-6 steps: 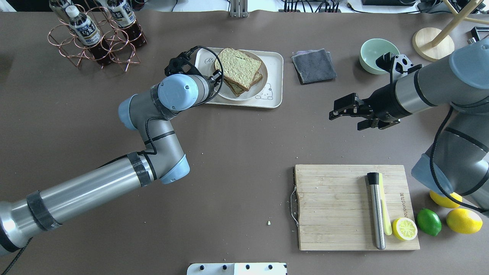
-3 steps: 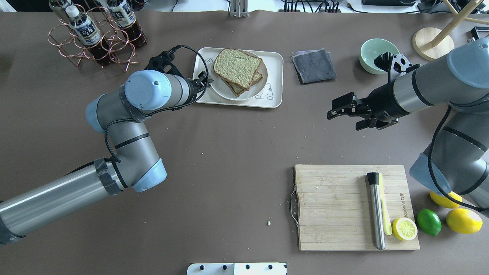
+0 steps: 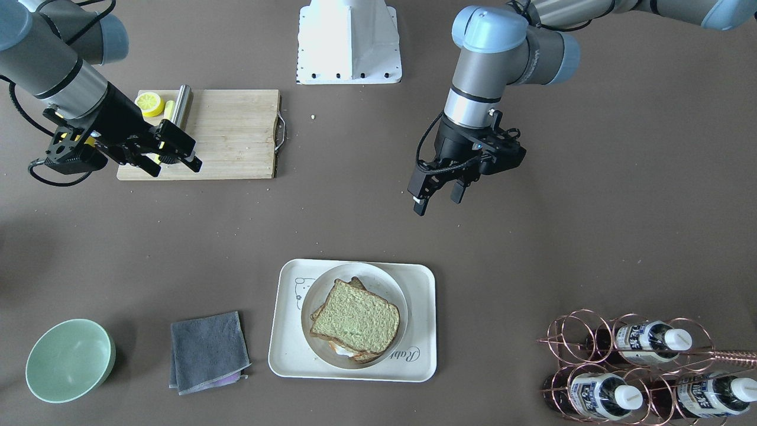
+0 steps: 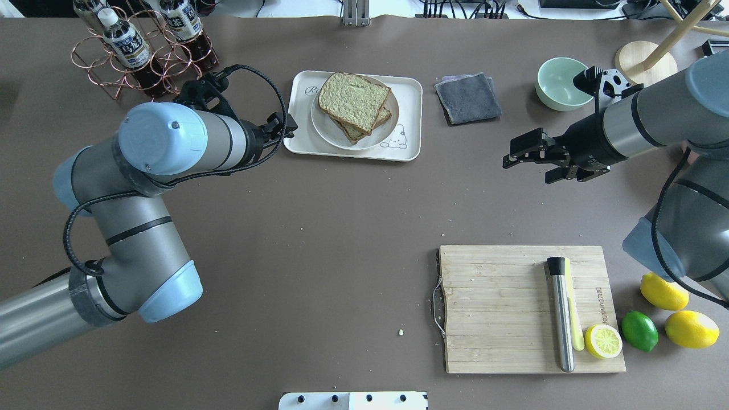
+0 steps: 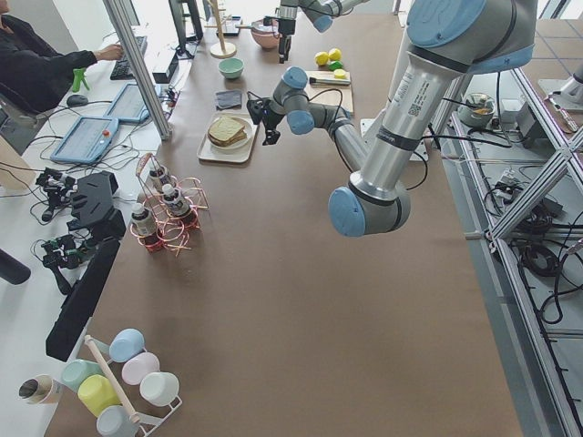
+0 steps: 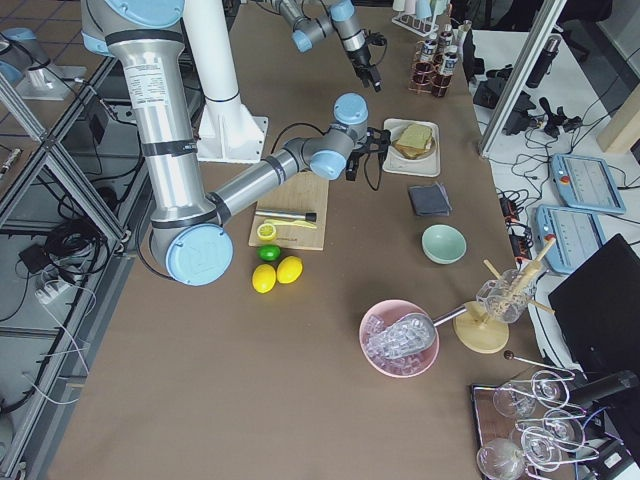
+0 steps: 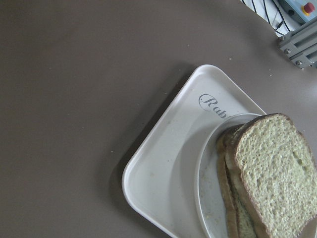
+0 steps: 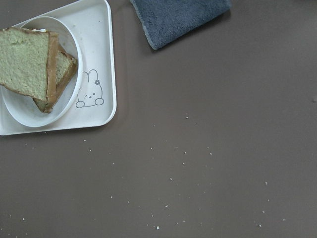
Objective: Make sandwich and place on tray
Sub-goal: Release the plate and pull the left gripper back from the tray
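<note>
The sandwich [image 4: 353, 102], two brown bread slices stacked slightly askew, lies on a round white plate [image 4: 383, 134] that sits on the cream tray [image 4: 409, 117]. It also shows in the front view [image 3: 355, 322], on the plate [image 3: 393, 284] and tray [image 3: 284, 355]. The egg is almost hidden between the slices. My left gripper [image 3: 437, 203] [image 4: 282, 126] is open and empty, hovering off the tray's side nearest the bottle rack. Its wrist view shows the tray corner [image 7: 163, 168] and sandwich [image 7: 277, 168]. My right gripper [image 4: 527, 162] is open and empty, well away from the tray, past the cloth.
A grey cloth [image 4: 468, 98] and a green bowl [image 4: 561, 82] lie beside the tray. A copper rack with bottles [image 4: 142, 51] stands at its other side. A wooden cutting board [image 4: 501, 307] carries a steel tool and half a lemon [image 4: 603, 340]; lemons and a lime [image 4: 639, 330] lie beside it.
My left gripper has drawn back from the plate and off the tray toward the bottle rack. My right gripper has moved a little further from the tray. The sandwich has not moved.
</note>
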Available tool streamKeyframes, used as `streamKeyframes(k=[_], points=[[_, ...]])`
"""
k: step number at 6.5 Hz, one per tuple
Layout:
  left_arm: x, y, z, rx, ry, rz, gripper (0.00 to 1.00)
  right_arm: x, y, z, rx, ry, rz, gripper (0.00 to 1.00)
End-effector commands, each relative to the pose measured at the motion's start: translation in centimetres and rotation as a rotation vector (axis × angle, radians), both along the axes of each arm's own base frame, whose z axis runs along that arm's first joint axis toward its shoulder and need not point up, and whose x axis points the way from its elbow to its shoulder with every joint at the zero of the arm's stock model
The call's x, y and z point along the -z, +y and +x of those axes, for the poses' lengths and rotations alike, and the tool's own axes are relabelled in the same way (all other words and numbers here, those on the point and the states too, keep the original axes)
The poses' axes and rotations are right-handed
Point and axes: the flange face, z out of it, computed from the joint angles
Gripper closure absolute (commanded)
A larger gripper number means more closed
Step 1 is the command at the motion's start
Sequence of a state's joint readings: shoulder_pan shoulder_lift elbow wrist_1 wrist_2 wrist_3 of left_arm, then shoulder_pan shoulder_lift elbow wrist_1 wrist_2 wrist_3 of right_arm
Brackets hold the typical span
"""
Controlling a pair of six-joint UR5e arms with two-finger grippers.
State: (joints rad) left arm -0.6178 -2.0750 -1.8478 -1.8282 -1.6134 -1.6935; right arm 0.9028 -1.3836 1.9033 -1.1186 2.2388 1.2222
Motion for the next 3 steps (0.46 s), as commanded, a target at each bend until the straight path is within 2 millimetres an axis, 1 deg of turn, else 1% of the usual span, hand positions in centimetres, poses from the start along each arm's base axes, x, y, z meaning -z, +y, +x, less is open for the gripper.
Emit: streamKeyframes(k=[1,2,3], points=[[-1.4,2.5,-3.8,-0.076,-0.105,0.074,0.02,-3.0,-2.6,4.4,0.038,0.159,0.068,0.01],[-3.1,3.8,-6.5,-0.151,-0.232,0.126,0.02,-5.0,-3.8,7.7,0.073,0.242,0.105,0.01],[-3.7,1.8,-11.1,-0.196,-0.395,0.137,0.02,-7.5,-4.5,11.2,0.119,0.338,0.137,0.01]])
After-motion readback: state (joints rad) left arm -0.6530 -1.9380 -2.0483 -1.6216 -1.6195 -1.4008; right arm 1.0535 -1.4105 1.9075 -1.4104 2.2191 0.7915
